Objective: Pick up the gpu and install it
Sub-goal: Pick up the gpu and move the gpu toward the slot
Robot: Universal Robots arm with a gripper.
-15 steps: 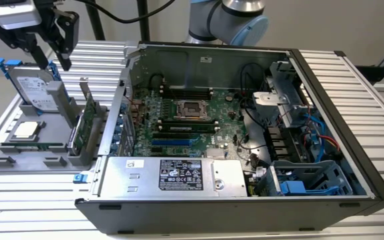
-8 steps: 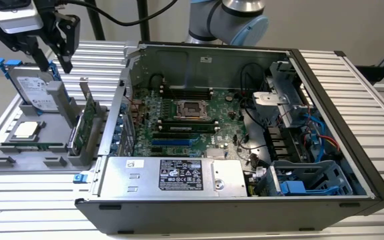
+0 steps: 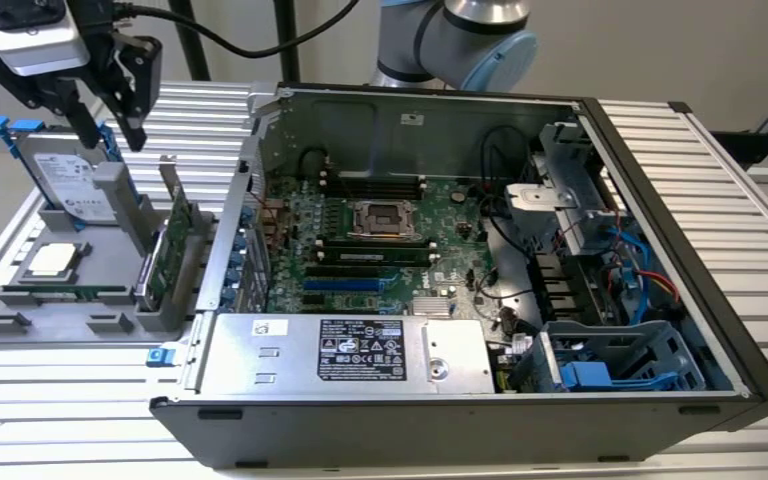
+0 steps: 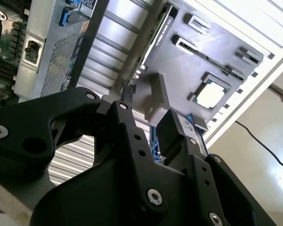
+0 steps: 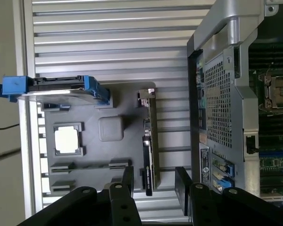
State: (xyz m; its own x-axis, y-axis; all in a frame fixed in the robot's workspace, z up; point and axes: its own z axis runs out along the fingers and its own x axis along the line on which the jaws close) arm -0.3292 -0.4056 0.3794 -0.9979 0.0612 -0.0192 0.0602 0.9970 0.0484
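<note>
Slatted metal table [image 3: 704,150]: grey parts tray [image 3: 51,327], open computer case [image 3: 424,432].

The gpu [image 3: 160,262] stands upright on its long edge in a grey holder [image 3: 37,325], its green board vertical and its silver bracket rising at one end. It sits below the pincer [image 3: 111,138], untouched. In the first wrist view its thin edge [image 5: 150,141] lines up with the gap between the pincer's [image 5: 154,175] spread fingers.

1. the gripper [image 3: 108,122]: matt black, smooth fingers
2. the gpu [image 3: 159,258] just below it: green circuit board, dull silver metal bracket
3. the holder [image 3: 37,322] under the gpu: matt grey plastic
4. the table [image 3: 77,400] beneath: ribbed bare metal
</note>
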